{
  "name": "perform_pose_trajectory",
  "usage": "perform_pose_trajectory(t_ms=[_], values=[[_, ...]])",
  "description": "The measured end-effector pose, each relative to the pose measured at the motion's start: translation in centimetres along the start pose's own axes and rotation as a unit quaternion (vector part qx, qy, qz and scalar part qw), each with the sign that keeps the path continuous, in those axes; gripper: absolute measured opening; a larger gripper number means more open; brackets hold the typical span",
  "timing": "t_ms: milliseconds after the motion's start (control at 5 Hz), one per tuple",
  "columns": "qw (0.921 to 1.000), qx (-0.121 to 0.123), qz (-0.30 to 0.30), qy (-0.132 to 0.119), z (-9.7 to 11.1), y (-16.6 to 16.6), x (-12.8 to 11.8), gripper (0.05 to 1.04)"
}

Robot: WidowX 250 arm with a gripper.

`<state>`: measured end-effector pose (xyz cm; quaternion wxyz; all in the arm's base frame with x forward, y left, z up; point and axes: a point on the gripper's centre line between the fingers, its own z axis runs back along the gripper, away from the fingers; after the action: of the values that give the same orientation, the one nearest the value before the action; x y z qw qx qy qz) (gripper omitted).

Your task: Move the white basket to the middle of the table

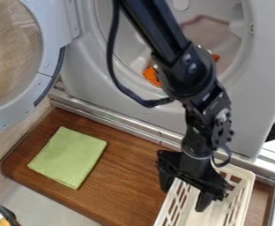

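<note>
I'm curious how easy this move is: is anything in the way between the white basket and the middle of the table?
Nothing visible stands between the white basket and the middle of the table. The green cloth lies beyond the middle, farther from the basket.

From close above, the camera slants down over the wooden table (128, 190).
</note>
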<state>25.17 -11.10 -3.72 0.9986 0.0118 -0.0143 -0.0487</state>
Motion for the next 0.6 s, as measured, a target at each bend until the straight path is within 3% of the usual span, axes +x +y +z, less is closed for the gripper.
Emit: perform_pose_trajectory(t_ms=[400,600], values=[[0.9997,-0.01,0.004,-0.024,0.29,-0.2,-1.07,0.348],[0.9995,-0.011,0.002,-0.028,0.3,-0.24,-0.94,0.163]])
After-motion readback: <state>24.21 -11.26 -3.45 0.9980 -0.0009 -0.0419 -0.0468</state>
